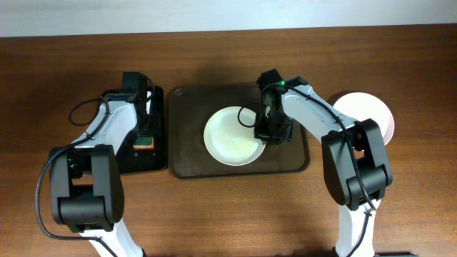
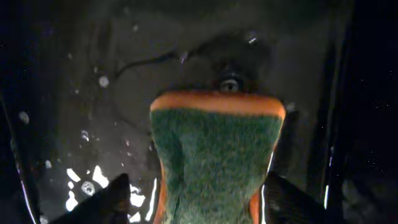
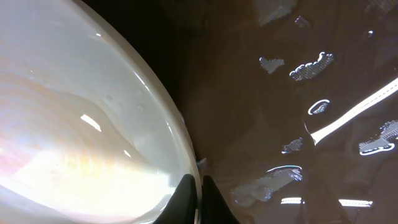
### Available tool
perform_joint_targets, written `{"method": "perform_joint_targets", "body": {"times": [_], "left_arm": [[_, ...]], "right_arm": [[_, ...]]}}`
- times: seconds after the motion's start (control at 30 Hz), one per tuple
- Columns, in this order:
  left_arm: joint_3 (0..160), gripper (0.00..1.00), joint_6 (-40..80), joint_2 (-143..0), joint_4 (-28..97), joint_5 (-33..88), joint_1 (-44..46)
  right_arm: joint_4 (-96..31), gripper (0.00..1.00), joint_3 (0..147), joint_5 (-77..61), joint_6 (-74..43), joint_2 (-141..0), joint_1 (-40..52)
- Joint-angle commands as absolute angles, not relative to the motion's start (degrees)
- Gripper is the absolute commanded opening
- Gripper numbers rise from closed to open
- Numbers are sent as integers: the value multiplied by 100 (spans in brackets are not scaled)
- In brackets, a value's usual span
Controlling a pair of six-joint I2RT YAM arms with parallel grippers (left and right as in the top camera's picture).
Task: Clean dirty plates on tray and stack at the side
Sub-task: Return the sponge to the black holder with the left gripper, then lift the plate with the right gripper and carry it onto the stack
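Cream-white plate [image 1: 230,135] | glossy, faint yellowish tint inside | on brown tray [image 1: 187,139]

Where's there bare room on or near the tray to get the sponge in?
Free: left strip of the tray, between its rim and the plate; the table in front, between the arm bases. Crowded: the plate's right edge, at the right gripper.

Sponge [image 2: 214,162] cut off at bottom edge, plate [image 3: 74,124] cropped left, side plate [image 1: 370,107] partly hidden.
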State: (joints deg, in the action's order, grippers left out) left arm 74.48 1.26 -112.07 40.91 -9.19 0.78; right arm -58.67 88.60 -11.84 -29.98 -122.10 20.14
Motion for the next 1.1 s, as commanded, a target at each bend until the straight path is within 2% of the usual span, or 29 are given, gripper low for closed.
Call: {"method": "perform_joint_targets", "body": {"times": [0.0, 0.03, 0.1, 0.17, 0.37, 0.4, 0.43, 0.47, 0.57, 0.6, 0.77, 0.83, 1.07], "left_arm": [[7505, 57, 123, -11157, 4117, -607, 47], [7505, 54, 123, -11185, 4099, -534, 47], [7505, 20, 123, -11225, 4106, -534, 47], [7505, 0, 123, -11229, 4134, -534, 47], [7518, 0, 126, -11192, 4226, -534, 47], [7555, 3, 126, -11109, 4281, -532, 47], [7575, 18, 126, -11045, 4294, -532, 47], [7603, 38, 126, -10938, 4296, -532, 45], [7634, 67, 165, -10641, 4300, -532, 47], [7634, 73, 204, -10541, 4313, -530, 45], [7634, 79, 213, -10346, 4477, -530, 45], [7605, 86, 213, -10348, 4521, -532, 45], [7605, 90, 213, -10348, 4532, -530, 47]], "right_arm": [[-5911, 4, 8829, -1024, -2980, -12285, 2056], [-5913, 4, 8829, -1024, -2982, -12285, 2056], [-5913, 4, 8829, -1024, -2980, -12285, 2056], [-5913, 4, 8829, -1024, -2980, -12285, 2056], [-5911, 4, 8831, -1024, -2910, -12285, 2056], [-5911, 4, 8840, -1024, -2759, -12285, 2056], [-5916, 4, 8853, -1022, -2674, -12283, 2056], [-5922, 4, 8884, -1022, -2574, -12283, 2056], [-6086, 4, 9089, -819, -2523, -12280, 2056], [-6139, 4, 9174, -735, -2438, -12272, 2056], [-6512, 4, 9703, -21, -2117, -12169, 2058], [-6733, 4, 9957, 379, -1968, -12099, 2060], [-7205, 4, 10492, 1190, -1883, -11789, 2062]]}}
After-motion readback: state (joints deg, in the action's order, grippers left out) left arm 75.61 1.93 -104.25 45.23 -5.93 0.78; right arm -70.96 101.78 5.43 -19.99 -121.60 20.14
